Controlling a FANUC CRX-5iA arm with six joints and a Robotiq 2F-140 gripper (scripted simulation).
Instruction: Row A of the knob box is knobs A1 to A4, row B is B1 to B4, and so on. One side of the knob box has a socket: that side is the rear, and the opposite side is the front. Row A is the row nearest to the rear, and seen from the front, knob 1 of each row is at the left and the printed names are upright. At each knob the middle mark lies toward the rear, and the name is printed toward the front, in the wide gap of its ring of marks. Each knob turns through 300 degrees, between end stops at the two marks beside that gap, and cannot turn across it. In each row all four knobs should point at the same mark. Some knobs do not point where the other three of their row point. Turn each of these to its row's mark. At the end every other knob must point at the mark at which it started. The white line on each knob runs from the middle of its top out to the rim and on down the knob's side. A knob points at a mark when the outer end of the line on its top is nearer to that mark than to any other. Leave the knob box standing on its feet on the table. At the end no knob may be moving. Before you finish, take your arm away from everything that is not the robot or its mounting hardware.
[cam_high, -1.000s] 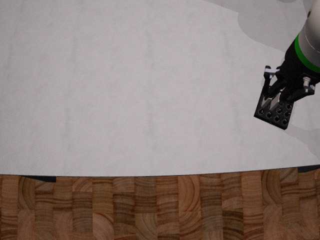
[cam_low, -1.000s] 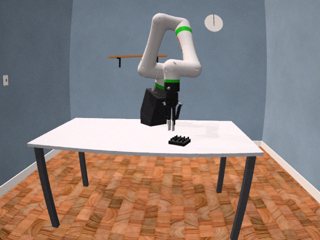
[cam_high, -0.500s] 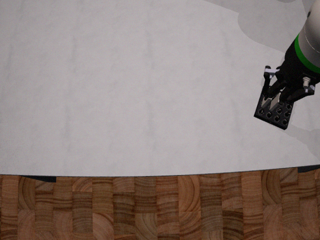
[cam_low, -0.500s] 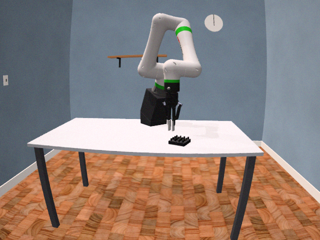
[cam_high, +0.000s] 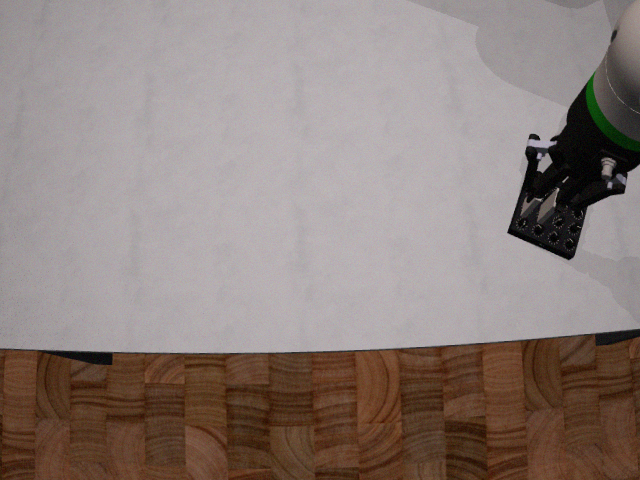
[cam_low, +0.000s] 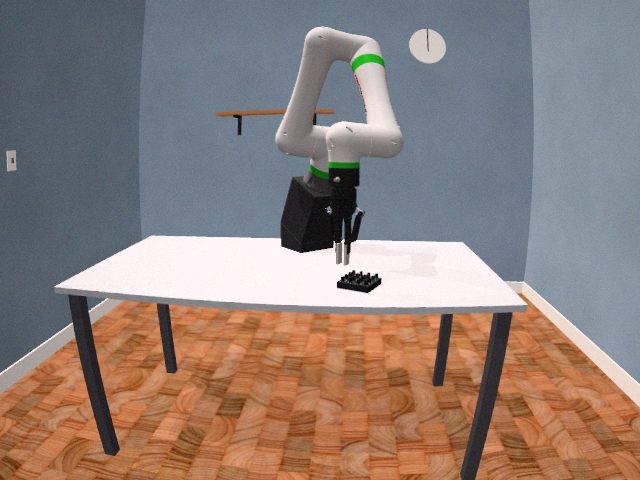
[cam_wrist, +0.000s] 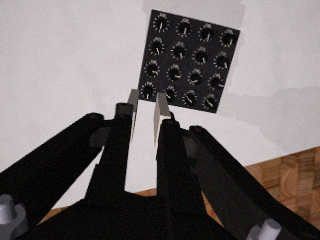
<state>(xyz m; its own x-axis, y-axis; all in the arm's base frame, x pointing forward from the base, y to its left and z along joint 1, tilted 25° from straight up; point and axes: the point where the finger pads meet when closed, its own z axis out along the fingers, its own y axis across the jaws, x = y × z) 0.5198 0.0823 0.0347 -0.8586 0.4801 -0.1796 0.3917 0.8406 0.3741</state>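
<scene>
The black knob box (cam_high: 549, 227) stands on the white table a little right of its middle, with its grid of white-lined knobs facing up. It also shows in the exterior view (cam_low: 359, 281) and in the wrist view (cam_wrist: 189, 61). My gripper (cam_high: 537, 207) (cam_low: 341, 259) hangs pointing down a little above the box, clear of the knobs. Its fingers are drawn close with only a narrow gap, and nothing is between them. In the wrist view the fingertips line up over the corner knob at the box's lower left in the picture. The printed names are too small to read.
The arm's black base (cam_low: 305, 219) stands at the back of the table behind the box. The table's front edge (cam_high: 310, 350) runs below the box, with wooden floor beyond. The right table edge is well away from the box.
</scene>
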